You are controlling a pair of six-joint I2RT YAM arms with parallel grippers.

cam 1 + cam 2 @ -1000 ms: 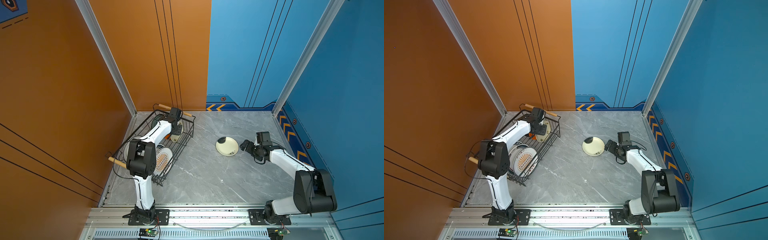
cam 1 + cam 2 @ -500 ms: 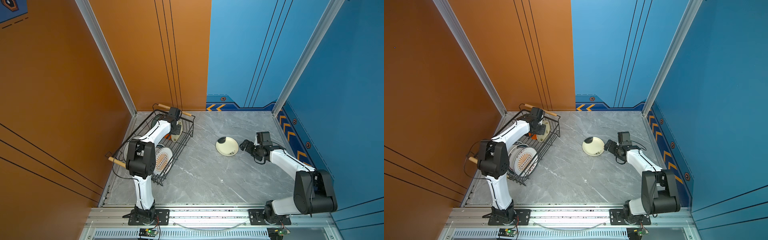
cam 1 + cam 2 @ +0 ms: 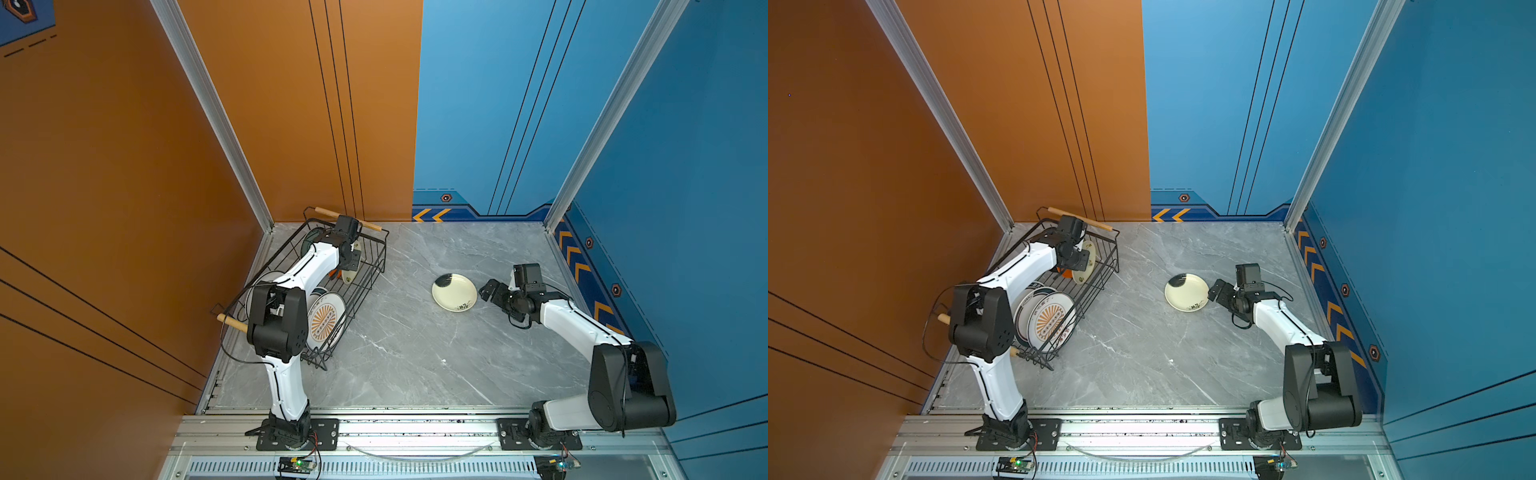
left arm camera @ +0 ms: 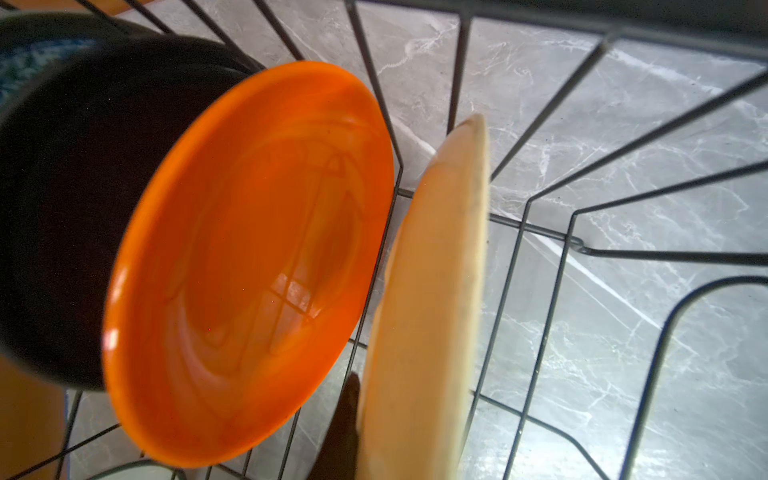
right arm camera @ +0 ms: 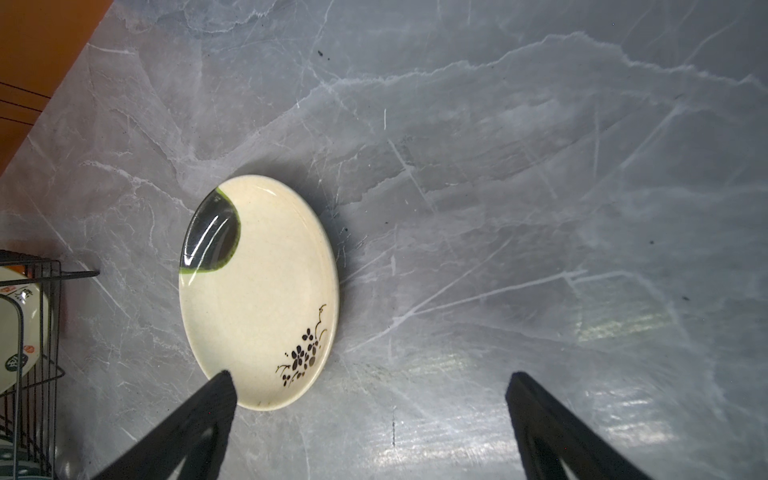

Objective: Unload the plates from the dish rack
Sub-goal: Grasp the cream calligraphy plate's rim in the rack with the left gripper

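The black wire dish rack [image 3: 376, 266] [image 3: 1111, 259] stands at the back left. Inside it my left gripper [image 3: 1082, 262] is shut on the rim of an upright cream plate [image 4: 436, 270] [image 3: 1087, 258]; one dark finger [image 4: 345, 419] shows, the other is hidden behind the plate. An orange plate [image 4: 249, 257] and a black one [image 4: 62, 199] stand beside it. Larger white plates with an orange sunburst [image 3: 326, 321] [image 3: 1050, 321] fill the rack's near end. A cream plate with a dark patch [image 3: 454, 291] [image 3: 1185, 291] [image 5: 257, 291] lies flat on the table. My right gripper [image 3: 487, 289] [image 5: 370, 382] is open just to its right.
The orange wall [image 3: 124, 187] runs close along the rack's left side, and the blue wall [image 3: 685, 208] closes the right. Pale wooden handles [image 3: 347, 218] cap the rack's ends. Grey marble table [image 3: 415, 353] stretches between the arms, with a metal rail [image 3: 415, 428] at the front.
My left gripper has closed on the cream plate's rim inside the rack. The right arm and the plate on the table have not moved.
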